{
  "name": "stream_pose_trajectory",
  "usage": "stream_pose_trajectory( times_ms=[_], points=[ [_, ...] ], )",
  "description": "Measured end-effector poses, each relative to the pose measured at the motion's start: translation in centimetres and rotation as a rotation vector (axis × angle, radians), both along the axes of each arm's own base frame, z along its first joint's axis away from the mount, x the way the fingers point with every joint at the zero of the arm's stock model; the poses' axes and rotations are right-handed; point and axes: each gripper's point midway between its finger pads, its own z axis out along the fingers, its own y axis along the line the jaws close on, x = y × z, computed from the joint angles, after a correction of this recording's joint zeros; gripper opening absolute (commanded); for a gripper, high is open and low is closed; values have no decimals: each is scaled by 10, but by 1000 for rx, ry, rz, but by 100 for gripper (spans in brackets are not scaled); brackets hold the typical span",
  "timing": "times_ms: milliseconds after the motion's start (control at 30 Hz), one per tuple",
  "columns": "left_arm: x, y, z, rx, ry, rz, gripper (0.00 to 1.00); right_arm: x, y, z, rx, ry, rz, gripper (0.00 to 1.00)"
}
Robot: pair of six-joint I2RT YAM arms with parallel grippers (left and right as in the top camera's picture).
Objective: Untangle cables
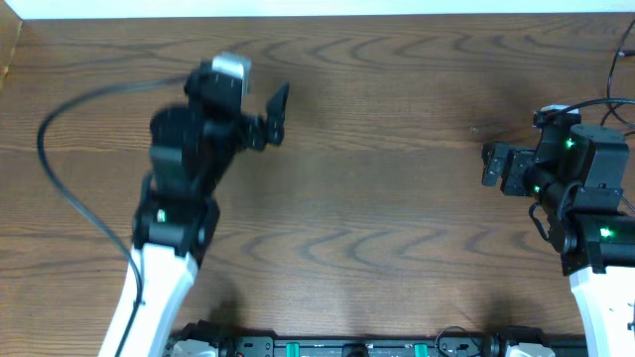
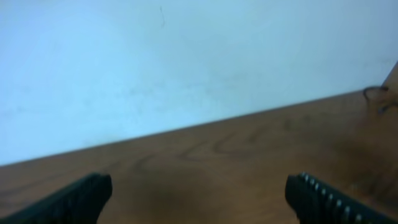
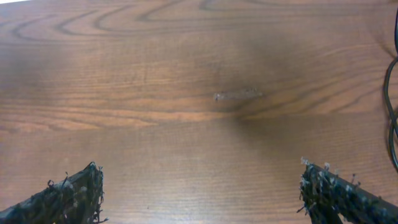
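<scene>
Overhead and wrist views, ordered from the robot's side of the tabletop toward its far edge.

Nearest: white lower links of both arms at the bottom margin. Left arm leaning up and inward, right arm at the right margin, green lamps lit on each.

Mid-depth, right side: right pincer, aimed toward the middle of the tabletop, jaws spread wide, nothing between them. Bare brown wood grain beneath, with a small pale scuff ahead of the fingertips. At the right margin of the same wrist view, thin black cords on the wood, well apart from the fingertips; not determinable whether task cable or arm wiring.

Mid-depth to far, left side: left pincer, tilted up and aimed across the tabletop toward the right, jaws also wide apart and empty. Thick black arm wire arcing over the wood to the left of the arm.

Farthest: black cable, a thin dark loop at the far right corner of the tabletop, close to the pale wall and well apart from both pincers. Plug ends too small to make out. White cable: position not determinable.
</scene>
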Motion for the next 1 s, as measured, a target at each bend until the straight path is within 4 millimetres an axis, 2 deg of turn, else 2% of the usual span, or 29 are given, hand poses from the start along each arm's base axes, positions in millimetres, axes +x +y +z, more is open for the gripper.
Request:
stream_pose_trajectory(
  times_ms=[267, 400, 600, 1000],
  points=[
    [-58, 12, -8, -41, -229, 1, 94, 0, 0, 0, 1, 0, -1, 99],
    [-76, 15, -26, -46, -259, 3, 94, 0, 0, 0, 0, 0, -1, 99],
    [-87, 24, -49, -38, -252, 22, 94, 0, 0, 0, 1, 0, -1, 99],
    [-102, 36, -66, -20, -173, 66, 94, -3, 0, -3, 3, 16, -2, 99]
  ],
)
